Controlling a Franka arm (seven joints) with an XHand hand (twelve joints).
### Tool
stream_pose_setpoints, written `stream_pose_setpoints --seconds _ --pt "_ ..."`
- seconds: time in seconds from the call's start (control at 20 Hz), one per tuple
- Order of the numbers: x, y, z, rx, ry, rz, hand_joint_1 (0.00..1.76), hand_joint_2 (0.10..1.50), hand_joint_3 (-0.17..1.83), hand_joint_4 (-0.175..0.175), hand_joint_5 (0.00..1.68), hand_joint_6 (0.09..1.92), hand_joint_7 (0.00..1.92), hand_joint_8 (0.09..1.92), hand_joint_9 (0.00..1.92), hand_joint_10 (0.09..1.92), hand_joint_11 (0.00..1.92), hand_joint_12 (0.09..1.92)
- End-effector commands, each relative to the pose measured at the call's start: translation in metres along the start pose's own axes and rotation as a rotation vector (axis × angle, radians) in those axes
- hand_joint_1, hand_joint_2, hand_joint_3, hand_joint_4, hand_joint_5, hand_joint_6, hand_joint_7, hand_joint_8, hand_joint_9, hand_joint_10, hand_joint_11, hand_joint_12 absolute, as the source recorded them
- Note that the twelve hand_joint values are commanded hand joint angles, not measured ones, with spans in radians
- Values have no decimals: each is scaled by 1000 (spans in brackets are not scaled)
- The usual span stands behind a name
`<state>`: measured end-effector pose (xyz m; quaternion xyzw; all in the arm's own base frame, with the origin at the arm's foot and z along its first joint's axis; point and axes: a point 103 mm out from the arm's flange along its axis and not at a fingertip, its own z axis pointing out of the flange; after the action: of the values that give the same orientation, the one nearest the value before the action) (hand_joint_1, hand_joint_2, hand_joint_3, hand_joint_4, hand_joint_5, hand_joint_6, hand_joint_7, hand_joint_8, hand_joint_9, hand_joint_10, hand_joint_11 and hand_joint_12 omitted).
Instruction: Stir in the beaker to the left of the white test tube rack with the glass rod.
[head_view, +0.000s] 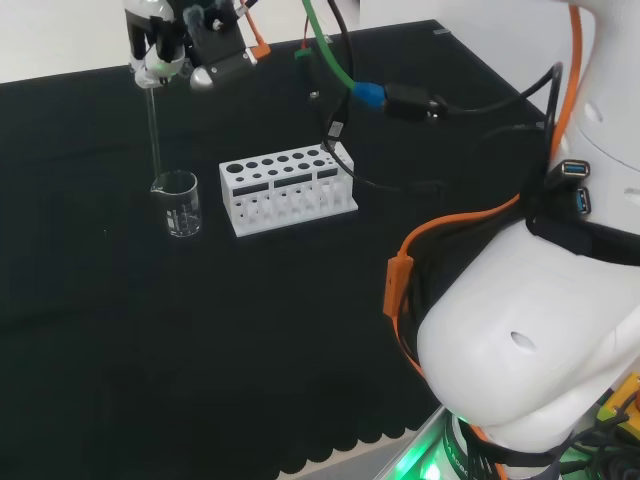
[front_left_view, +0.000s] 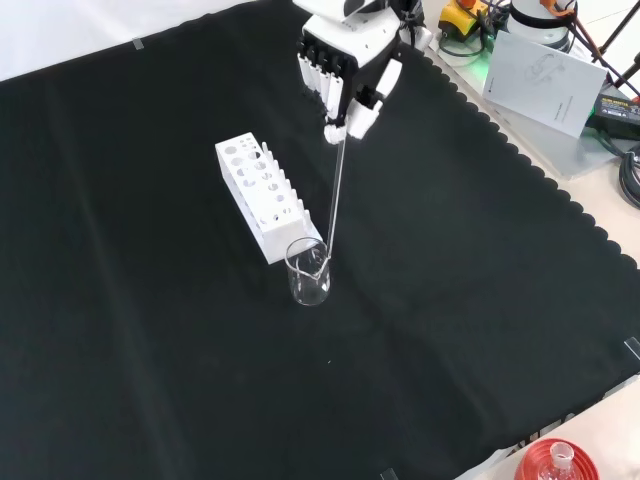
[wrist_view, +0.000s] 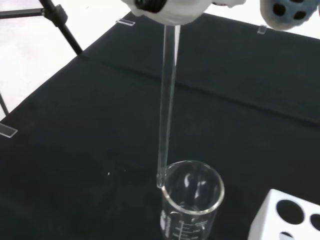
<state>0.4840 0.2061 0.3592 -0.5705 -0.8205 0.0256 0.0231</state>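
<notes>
Poised over the beaker (head_view: 179, 203), glass rod (head_view: 154, 135) pinched upright in the hand (head_view: 160, 45).

Fingers curled and clamped on the rod's upper end, lower tip hanging at the beaker's rim on the spout side; impossible to tell from these views whether the tip is inside the lip or just outside it. Beaker standing just beside the near end of the white rack (front_left_view: 260, 194) in the front view, seemingly empty. Best done, by the look of it, by nudging the tip toward the beaker's centre, lowering it well below the rim, then circling gently clear of the wall to avoid tipping the light glass. Rack close enough to the beaker to be brushed by a wide sweep. Far from the beaker, a red ribbed stand (front_left_view: 555, 463) and papers (front_left_view: 545, 68) at the cloth's edge, out of the way.
</notes>
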Motion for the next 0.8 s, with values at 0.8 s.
stream_pose_setpoints --seconds 0.8 --pt "-41 12 -6 6 -18 37 1332 1019 -175 -175 1426 95 1623 87 1704 279 1653 411"
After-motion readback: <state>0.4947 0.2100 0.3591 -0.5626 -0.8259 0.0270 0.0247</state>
